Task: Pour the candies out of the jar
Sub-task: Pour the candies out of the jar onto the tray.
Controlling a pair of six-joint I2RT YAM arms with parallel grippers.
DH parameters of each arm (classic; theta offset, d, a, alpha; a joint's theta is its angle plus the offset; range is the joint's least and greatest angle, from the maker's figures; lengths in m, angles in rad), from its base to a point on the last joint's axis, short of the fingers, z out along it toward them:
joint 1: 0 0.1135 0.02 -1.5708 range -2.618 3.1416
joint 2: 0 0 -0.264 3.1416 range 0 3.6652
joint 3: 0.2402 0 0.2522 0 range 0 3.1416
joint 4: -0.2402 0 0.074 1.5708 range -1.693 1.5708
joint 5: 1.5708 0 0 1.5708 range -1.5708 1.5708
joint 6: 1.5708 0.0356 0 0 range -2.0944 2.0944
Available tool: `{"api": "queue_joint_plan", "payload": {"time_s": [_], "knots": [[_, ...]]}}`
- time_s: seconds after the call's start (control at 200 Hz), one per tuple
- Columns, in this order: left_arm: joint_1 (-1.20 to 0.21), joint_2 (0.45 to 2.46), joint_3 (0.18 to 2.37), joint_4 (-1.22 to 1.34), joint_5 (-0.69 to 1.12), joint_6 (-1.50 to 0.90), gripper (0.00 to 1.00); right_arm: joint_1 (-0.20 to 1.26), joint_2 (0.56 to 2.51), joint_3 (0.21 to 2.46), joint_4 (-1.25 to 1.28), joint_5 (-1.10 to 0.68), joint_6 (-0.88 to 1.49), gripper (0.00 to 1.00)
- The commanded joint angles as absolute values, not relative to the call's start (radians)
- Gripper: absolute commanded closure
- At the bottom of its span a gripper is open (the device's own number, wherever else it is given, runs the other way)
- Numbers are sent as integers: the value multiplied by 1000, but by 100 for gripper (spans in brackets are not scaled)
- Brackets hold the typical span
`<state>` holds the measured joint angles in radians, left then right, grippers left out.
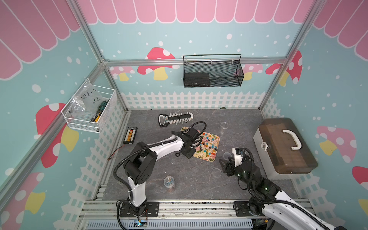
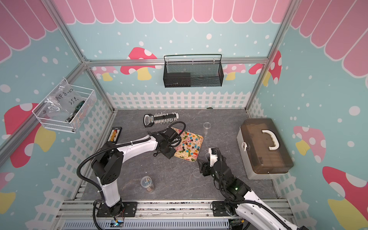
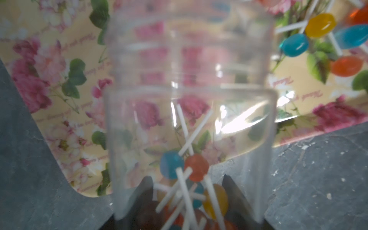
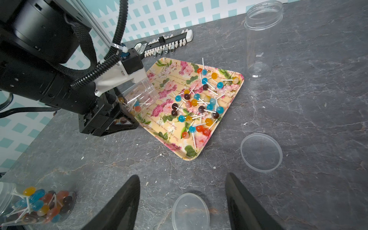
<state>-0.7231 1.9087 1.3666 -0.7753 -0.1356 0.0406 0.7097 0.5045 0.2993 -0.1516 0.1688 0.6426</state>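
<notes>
Pour partway complete: jar [image 4: 139, 93] pinched at base by left gripper [image 4: 119, 113], tilted with mouth over floral tray [image 4: 191, 157]; many candies [image 4: 199, 103] scattered on tray, a handful lodged at jar's base, left to tip out; right gripper [image 4: 182, 179] spread, empty, above clear lid [image 4: 191, 211].

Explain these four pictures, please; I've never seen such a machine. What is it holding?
These are two robot arms fixed at the edge of a table. Two pictures look down on the whole scene from overhead; the other two come from a camera on each arm's wrist. The left pincer is shut on a clear jar, tipped over a flowered tray where many small lollipops lie; a few are inside it. The right pincer is open and empty, near two clear lids. Also on the table: an empty upright jar, another jar of lollipops and a lidded box.
</notes>
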Motion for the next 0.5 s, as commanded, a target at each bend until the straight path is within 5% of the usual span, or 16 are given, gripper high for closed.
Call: {"api": "queue_joint_plan", "payload": {"time_s": [0.0,0.495], "knots": [[-758,1932,1409,-845,-312,121,54,716,505,285,-167,183,664,34],[-851,1997,1429,-823,-734,317,55,716,496,269,-168,183,676,34]]}}
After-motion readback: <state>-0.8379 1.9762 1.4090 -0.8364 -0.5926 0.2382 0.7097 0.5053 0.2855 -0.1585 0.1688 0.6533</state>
